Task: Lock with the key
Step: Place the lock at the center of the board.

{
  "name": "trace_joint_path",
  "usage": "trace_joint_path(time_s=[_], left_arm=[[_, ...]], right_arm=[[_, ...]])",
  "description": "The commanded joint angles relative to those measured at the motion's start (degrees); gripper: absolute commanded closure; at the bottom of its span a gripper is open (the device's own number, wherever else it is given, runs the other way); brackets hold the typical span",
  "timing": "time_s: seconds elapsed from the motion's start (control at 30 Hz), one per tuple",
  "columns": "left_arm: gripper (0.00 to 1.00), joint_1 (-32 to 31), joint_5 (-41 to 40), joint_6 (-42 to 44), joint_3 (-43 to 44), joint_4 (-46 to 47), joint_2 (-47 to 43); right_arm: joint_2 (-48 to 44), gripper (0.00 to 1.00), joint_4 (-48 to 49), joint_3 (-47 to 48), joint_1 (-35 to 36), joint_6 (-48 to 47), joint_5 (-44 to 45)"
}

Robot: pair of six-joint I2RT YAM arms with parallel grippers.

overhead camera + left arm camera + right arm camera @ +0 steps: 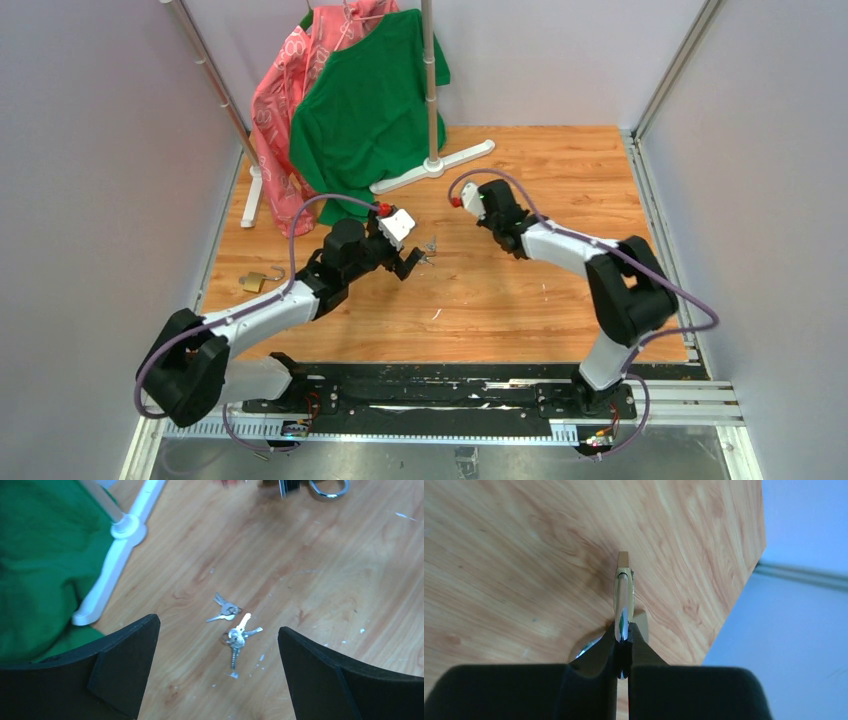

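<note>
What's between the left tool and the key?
Nothing: in the left wrist view the key lies on bare table inside the open left tool's gap, another key bunch beside it.

A wood-grain counter filled the bay, scuffed with pale flecks. Plain grey walls closed it in on three sides, and aluminium rails ran along its edges. Beyond the left hand stood a rack on a white foot. A green shirt hung from it, up and left of the hand, with a pink garment further left. A black plate lay along the counter's near edge. The light was even and soft.
</note>
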Motion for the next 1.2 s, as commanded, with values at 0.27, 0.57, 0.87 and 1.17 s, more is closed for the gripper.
trace_joint_path(time_s=[0.27,0.57,0.87,1.17], left_arm=[[0.0,-0.17,-13.16,-0.28,2.27,-10.92,-7.41],[0.0,-0.09,-15.75,-0.6,6.72,-20.14,-7.83],[0.0,2.25,-14.27,17.19,19.88,-46.35,-5.22],[0.0,13.96,-31.75,8.37,41.96,-84.22,3.55]], right_arm=[[7.04,0.64,-4.26,2.38,6.45,-7.3,1.52],[4.49,0.44,-12.14,1.57,7.42,0.0,-3.18],[-2.42,0.27,-18.99,1.09,8.49,2.24,-9.84],[-18.63,0.17,-17.14,3.27,8.49,17.22,-23.96]])
